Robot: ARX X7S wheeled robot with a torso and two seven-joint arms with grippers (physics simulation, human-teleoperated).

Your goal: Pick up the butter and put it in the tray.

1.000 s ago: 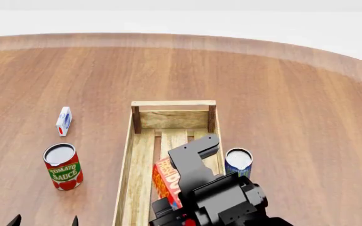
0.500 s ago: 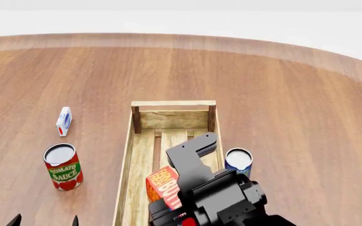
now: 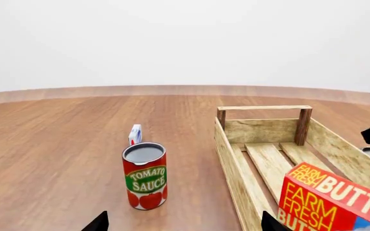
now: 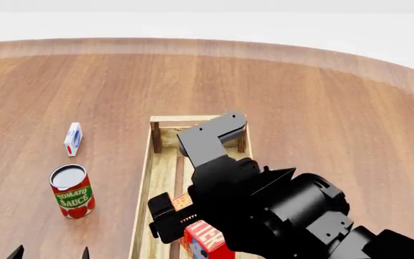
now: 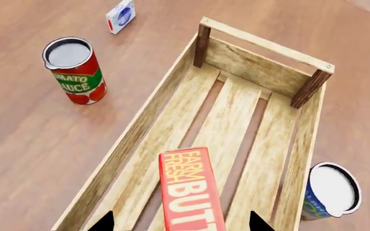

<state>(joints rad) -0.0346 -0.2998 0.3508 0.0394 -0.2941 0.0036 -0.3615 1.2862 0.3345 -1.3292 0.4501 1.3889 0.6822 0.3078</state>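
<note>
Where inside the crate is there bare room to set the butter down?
The tray floor is bare from the butter up to the far end rail, all three slats. Outside it is crowded: the blue can hugs one side, the tomato sauce can the other.

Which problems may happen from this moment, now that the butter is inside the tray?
1. The butter stands on a narrow edge on the tray slats; it may tip over.
2. The right end effector hangs open just above it; lifting carelessly may knock it.
3. The blue can stands beside the tray wall, possibly in the arm's path.
</note>
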